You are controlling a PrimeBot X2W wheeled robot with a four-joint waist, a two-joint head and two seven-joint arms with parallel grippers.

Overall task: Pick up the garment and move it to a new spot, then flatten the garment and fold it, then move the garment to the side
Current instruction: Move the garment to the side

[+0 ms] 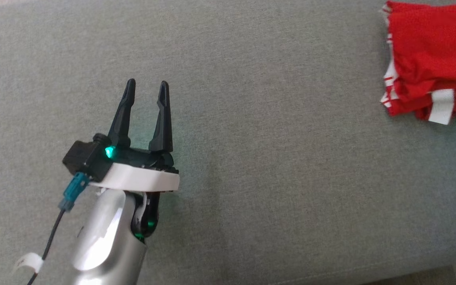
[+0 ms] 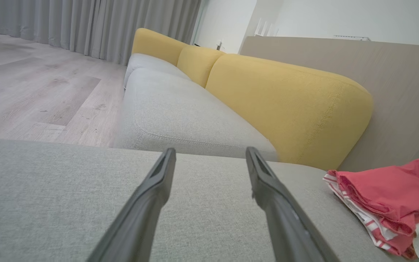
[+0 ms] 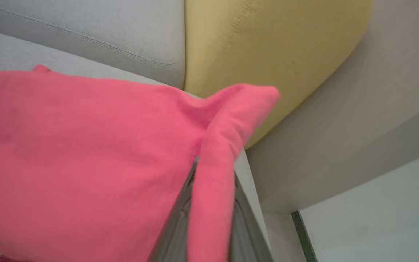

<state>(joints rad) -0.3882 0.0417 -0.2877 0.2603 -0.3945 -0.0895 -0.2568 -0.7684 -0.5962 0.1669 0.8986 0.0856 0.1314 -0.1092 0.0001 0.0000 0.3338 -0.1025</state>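
Observation:
The red garment (image 1: 434,59), folded into a thick stack with white striped trim and a white tag, lies on the grey sofa seat (image 1: 259,166) at the head view's upper right edge. In the left wrist view the garment (image 2: 384,189) is at the lower right. My left gripper (image 1: 147,83) hovers open and empty over the bare seat, far left of the garment; its fingers (image 2: 210,151) stand well apart. In the right wrist view my right gripper (image 3: 213,163) is shut on a raised fold of the garment (image 3: 86,153), and cloth covers the fingertips.
Yellow back cushions (image 2: 286,105) rise behind the seat, with a beige panel (image 2: 395,91) behind them. A second grey seat cushion (image 2: 173,109) runs on beyond a seam. Wooden floor (image 2: 31,83) and grey curtains lie past it. The seat's front edge (image 1: 410,271) crosses the head view's lower right.

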